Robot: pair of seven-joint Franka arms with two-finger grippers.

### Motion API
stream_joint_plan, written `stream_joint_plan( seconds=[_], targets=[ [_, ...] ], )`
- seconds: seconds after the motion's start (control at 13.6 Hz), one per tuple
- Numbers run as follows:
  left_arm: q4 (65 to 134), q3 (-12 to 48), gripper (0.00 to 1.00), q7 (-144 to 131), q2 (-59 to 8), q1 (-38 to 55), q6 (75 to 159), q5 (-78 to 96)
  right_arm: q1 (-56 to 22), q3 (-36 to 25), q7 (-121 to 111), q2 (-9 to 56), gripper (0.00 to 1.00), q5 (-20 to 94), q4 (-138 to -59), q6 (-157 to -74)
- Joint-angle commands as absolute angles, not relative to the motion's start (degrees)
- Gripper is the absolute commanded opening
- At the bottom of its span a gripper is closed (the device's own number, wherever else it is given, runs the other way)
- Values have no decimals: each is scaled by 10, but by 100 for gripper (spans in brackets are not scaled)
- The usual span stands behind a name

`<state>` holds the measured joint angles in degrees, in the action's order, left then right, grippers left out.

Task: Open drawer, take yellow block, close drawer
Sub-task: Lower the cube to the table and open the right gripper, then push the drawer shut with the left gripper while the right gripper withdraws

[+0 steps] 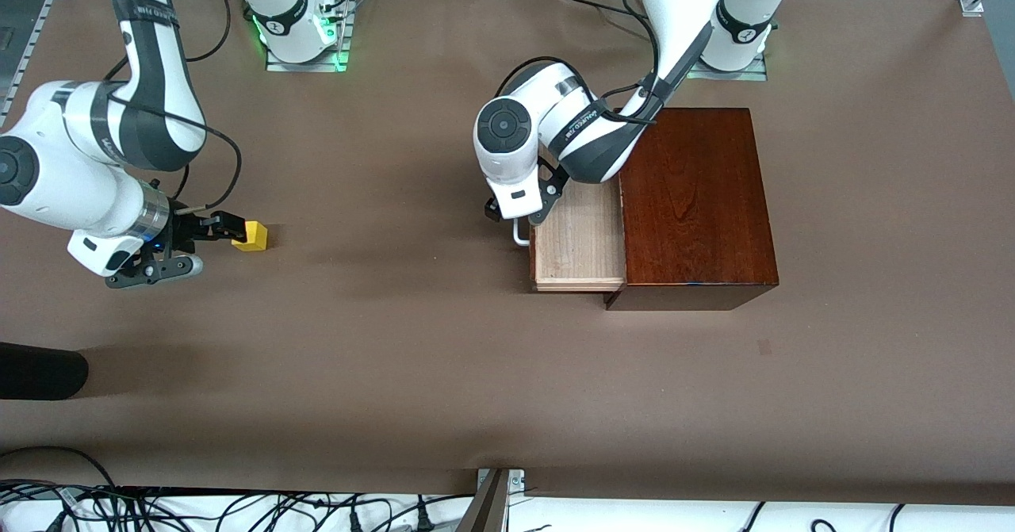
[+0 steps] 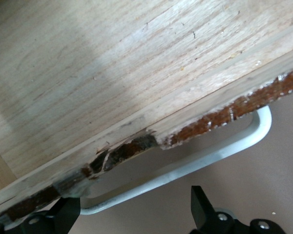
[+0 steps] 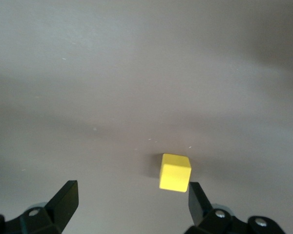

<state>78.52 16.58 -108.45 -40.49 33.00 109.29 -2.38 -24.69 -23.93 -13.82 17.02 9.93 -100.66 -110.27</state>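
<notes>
The yellow block (image 1: 254, 235) lies on the table toward the right arm's end, outside the drawer. My right gripper (image 1: 208, 248) is open high over the table beside it. In the right wrist view the yellow block (image 3: 176, 172) sits just off one fingertip (image 3: 195, 197), not gripped, and the right gripper (image 3: 132, 200) is empty. The drawer (image 1: 577, 248) is pulled partly out of the dark-brown box (image 1: 694, 199) and its pale tray shows nothing inside. My left gripper (image 1: 519, 219) is open at the white handle (image 1: 521, 236). In the left wrist view the handle (image 2: 185, 168) runs between the spread fingers of the left gripper (image 2: 134, 214).
A black object (image 1: 40, 373) lies at the table's edge near the front camera, toward the right arm's end. Cables and a metal bracket (image 1: 496, 492) run along that front edge. Bare brown table (image 1: 396, 318) lies between the block and the box.
</notes>
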Motion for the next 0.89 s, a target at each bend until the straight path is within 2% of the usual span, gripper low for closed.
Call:
stream_joint_plan(
  seconds=[0.0, 0.37, 0.52, 0.74, 0.81],
  targets=[
    [793, 163, 100, -1055, -395, 309, 1058, -84, -262, -238, -99, 172, 100, 76, -957, -1044],
    [813, 163, 100, -1026, -376, 289, 1051, -96, -269, -228, -38, 166, 100, 57, -928, -1011],
    [835, 165, 100, -999, -358, 272, 1053, -97, -229, -186, -33, 146, 100, 49, -929, -1006],
    [870, 168, 100, -952, -330, 238, 1055, -97, -136, -86, -33, 115, 100, 26, -933, -1002],
    [881, 168, 100, -945, -323, 233, 1056, -97, -121, -73, -33, 107, 100, 25, -935, -1002]
  ],
)
